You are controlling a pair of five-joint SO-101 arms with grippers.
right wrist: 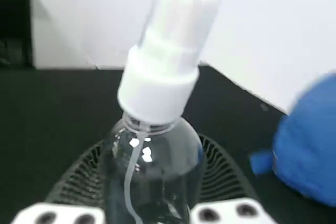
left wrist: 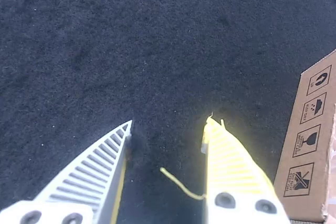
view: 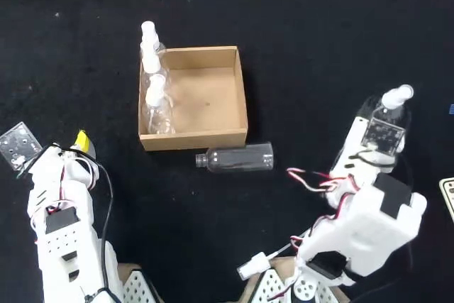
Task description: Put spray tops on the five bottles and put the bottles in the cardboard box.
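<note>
Three capped bottles [view: 157,104] stand along one side wall of the cardboard box [view: 213,136]; an uncapped bottle [view: 235,159] lies on the table [view: 319,40] just beside it. Your right fingers [right wrist: 223,169] pinch a spray-topped bottle [right wrist: 157,156], your left fingers [left wrist: 231,166] hang spread near the box

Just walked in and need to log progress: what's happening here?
The right gripper is shut on a bottle with a spray top, off to the side of the cardboard box. Three topped bottles stand inside the box along one wall. A topless bottle lies in front of it. The left gripper hangs open over the table.
</note>
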